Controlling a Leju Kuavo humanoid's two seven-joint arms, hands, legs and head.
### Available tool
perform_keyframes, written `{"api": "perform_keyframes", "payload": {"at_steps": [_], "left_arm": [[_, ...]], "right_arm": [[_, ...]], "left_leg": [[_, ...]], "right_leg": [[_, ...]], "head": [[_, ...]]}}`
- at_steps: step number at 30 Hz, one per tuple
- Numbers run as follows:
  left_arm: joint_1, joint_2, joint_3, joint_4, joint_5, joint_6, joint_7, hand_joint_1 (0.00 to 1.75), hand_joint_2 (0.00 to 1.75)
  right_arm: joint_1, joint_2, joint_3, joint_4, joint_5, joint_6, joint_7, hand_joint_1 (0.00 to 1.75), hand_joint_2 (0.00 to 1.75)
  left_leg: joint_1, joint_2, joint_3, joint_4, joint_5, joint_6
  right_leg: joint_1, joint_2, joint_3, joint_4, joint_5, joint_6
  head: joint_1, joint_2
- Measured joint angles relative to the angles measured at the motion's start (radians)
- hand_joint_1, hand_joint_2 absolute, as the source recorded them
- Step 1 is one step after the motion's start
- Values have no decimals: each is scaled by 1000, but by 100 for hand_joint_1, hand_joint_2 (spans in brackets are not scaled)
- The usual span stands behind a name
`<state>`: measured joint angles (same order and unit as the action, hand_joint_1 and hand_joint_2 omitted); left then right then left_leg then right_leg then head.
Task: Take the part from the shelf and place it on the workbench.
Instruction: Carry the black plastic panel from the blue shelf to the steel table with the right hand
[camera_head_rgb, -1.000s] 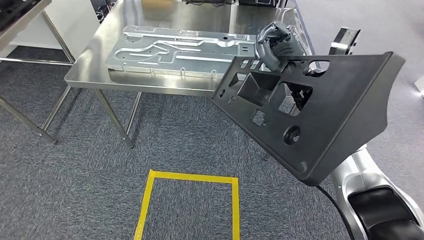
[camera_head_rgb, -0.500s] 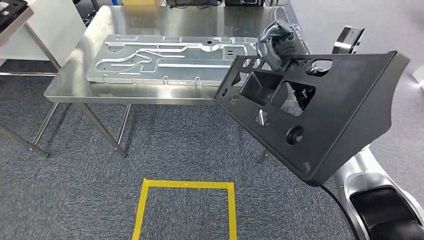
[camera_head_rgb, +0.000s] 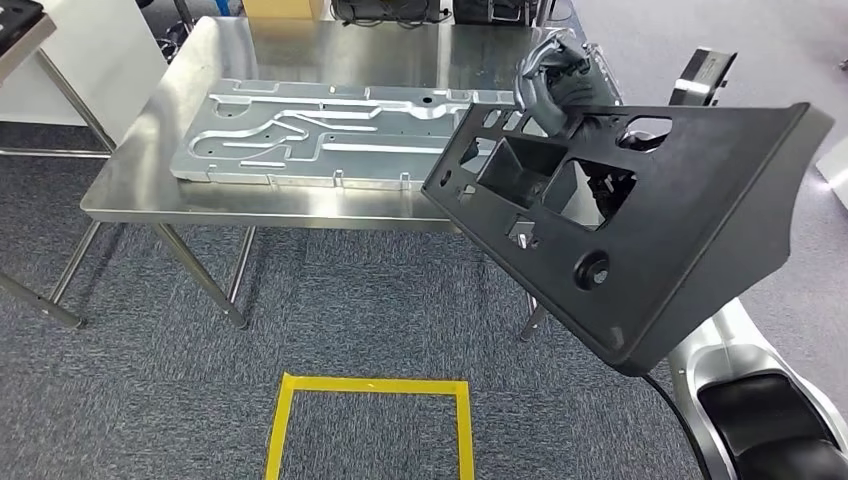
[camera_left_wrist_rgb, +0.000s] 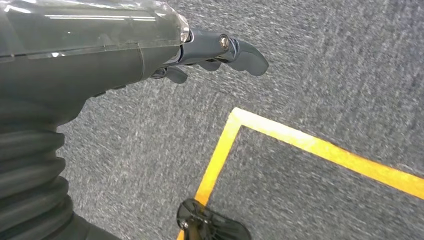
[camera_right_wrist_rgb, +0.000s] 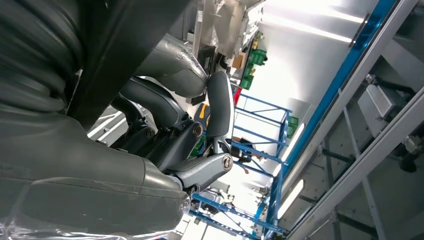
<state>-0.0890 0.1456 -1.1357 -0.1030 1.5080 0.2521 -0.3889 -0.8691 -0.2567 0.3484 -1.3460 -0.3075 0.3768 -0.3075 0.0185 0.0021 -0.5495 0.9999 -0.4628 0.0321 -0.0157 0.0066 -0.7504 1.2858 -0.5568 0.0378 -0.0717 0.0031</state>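
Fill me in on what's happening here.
The humanoid's right hand grips a large black plastic part by its upper edge and holds it tilted in the air, in front of a steel workbench. The part is not set down yet. A stamped metal panel already lies on the bench. The left hand hangs over the grey carpet, holding nothing, near a yellow tape square on the floor.
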Motion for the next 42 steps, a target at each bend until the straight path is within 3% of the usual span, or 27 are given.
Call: {"api": "perform_keyframes", "payload": {"at_steps": [1, 3, 5, 7, 9, 11, 13, 15, 16, 17, 18, 20, 21, 23, 25, 26, 28, 30, 31, 33, 35, 39, 41, 42], "left_arm": [[0, 0, 0, 0, 0, -2, 0, 0, 175], [0, -1, 0, 0, 0, -4, 0, 0, 175], [-1, -1, -1, 0, 0, -5, 0, 0, 175], [-2, -1, -1, 0, 0, -6, 0, 0, 175], [-5, -1, -1, 0, 0, -7, 0, 0, 175], [-7, -1, -1, 0, 0, -7, -1, 0, 175], [-5, -1, -2, 0, 0, -7, -1, 0, 175], [-2, -1, -2, 0, 0, -7, -1, 0, 175], [-1, -1, -3, 0, 0, -8, -2, 0, 175], [-1, -1, -4, 0, 0, -8, -2, 0, 175], [0, 1, -5, 0, 0, -8, -3, 0, 175], [1, 4, -6, 0, 0, -9, -3, 0, 175], [1, 6, -6, 0, 0, -9, -3, 0, 175], [0, 7, -6, 0, 0, -10, -4, 0, 175], [-2, 7, -8, 0, 0, -10, -6, 0, 175], [-3, 6, -8, 0, 0, -10, -7, 0, 175], [-4, 6, -12, 0, 0, -12, -7, 0, 175], [-3, 5, -18, 0, 0, -13, -7, 0, 175], [-3, 5, -20, 0, 0, -13, -7, 0, 175], [-3, 4, -23, 0, 0, -13, -5, 0, 175], [-4, 4, -24, 0, 0, -13, -3, 0, 175], [-5, 4, -26, 0, 0, -11, -1, 0, 175], [-7, 4, -26, 0, 0, -12, -2, 0, 175], [-7, 4, -26, 0, 0, -12, -3, 0, 175]], "right_arm": [[2, -1, -1, 0, 0, 0, 0, 166, 175], [3, -5, -3, 0, 0, 0, 0, 166, 175], [3, -9, -5, 1, 0, 1, 0, 166, 175], [4, -13, -7, 0, 1, 2, -1, 166, 175], [4, -15, -10, -2, 1, 4, -4, 166, 175], [0, -15, -10, -3, 1, 4, -6, 166, 175], [0, -15, -9, -2, 1, 4, -6, 166, 175], [3, -15, -8, -1, 1, 6, -6, 166, 175], [3, -15, -8, 0, 2, 6, -6, 166, 175], [3, -15, -8, 0, 2, 7, -6, 166, 175], [3, -15, -8, 0, 2, 6, -6, 166, 175], [1, -15, -8, 2, 3, 7, -6, 166, 175], [1, -16, -8, 3, 3, 7, -6, 166, 175], [1, -16, -9, 3, 4, 7, -7, 166, 175], [-1, -17, -10, 2, 5, 6, -8, 166, 175], [-3, -19, -11, 2, 5, 6, -8, 166, 175], [-3, -21, -12, 2, 5, 5, -9, 166, 175], [5, -26, -13, 2, 5, 4, -9, 166, 175], [8, -29, -14, 2, 5, 4, -9, 166, 175], [10, -34, -18, 3, 6, 3, -12, 166, 175], [11, -38, -23, 3, 8, 3, -16, 166, 175], [12, -43, -27, 4, 21, 2, -18, 166, 175], [5, -43, -27, 7, 27, 1, -16, 166, 175], [0, -43, -27, 11, 30, 1, -14, 166, 175]], "left_leg": [[2, 0, 14, 0, -10, -3], [4, 0, 44, 2, -34, -13], [4, 0, 59, -1, -54, -27], [3, 2, 67, -1, -57, -42], [4, 3, 55, 42, -47, -52], [6, 2, -9, 151, -50, -56], [4, 2, -95, 266, -101, -57], [0, 2, -148, 292, -152, -49], [-2, 2, -153, 261, -146, -41], [-7, 2, -145, 204, -107, -31], [-13, 0, -132, 136, -42, -19], [-24, -4, -111, 37, 55, -5], [-27, -6, -106, 15, 76, -1], [-27, -6, -90, 2, 75, 4], [-23, -5, -67, -8, 73, 11], [-20, -6, -57, -10, 70, 13], [-19, -6, -46, -11, 60, 14], [-16, -7, -34, -9, 48, 11], [-15, -8, -26, -7, 40, 8], [-13, -9, -8, -4, 23, 2], [-12, -9, 3, -2, 9, -8], [-15, -8, 5, 12, -4, -31], [-12, -7, -25, 79, -41, -40], [-11, -7, -57, 141, -71, -44]], "right_leg": [[-3, -2, 4, -39, 30, 0], [-6, -10, 40, -177, 132, -1], [-1, -16, 64, -264, 191, -11], [4, -12, 71, -275, 188, -29], [2, -7, 86, -280, 182, -45], [3, -6, 105, -282, 170, -58], [8, -2, 122, -282, 153, -67], [16, 3, 145, -282, 134, -71], [21, 5, 159, -282, 123, -72], [25, 6, 174, -282, 112, -73], [28, 6, 186, -282, 102, -73], [32, 9, 201, -281, 83, -69], [32, 11, 203, -278, 80, -64], [31, 13, 208, -272, 79, -52], [29, 9, 195, -231, 68, -39], [26, 7, 171, -185, 52, -33], [17, 5, 93, -64, 3, -21], [8, 2, 35, -7, -21, -14], [4, 0, 31, -30, -1, -12], [0, -5, 67, -160, 97, -11], [4, -8, 100, -264, 158, -19], [6, -7, 109, -285, 171, -44], [3, -7, 118, -288, 168, -53], [3, -7, 121, -289, 165, -57]], "head": [[0, 0], [0, 0], [0, 0], [1, 0], [1, 0], [0, 0], [0, 0], [0, 0], [0, 0], [0, 0], [0, 0], [0, 0], [0, 0], [0, 0], [0, 0], [0, 0], [0, 0], [0, 0], [0, 0], [0, 0], [0, 0], [0, 0], [0, 0], [0, 0]]}}
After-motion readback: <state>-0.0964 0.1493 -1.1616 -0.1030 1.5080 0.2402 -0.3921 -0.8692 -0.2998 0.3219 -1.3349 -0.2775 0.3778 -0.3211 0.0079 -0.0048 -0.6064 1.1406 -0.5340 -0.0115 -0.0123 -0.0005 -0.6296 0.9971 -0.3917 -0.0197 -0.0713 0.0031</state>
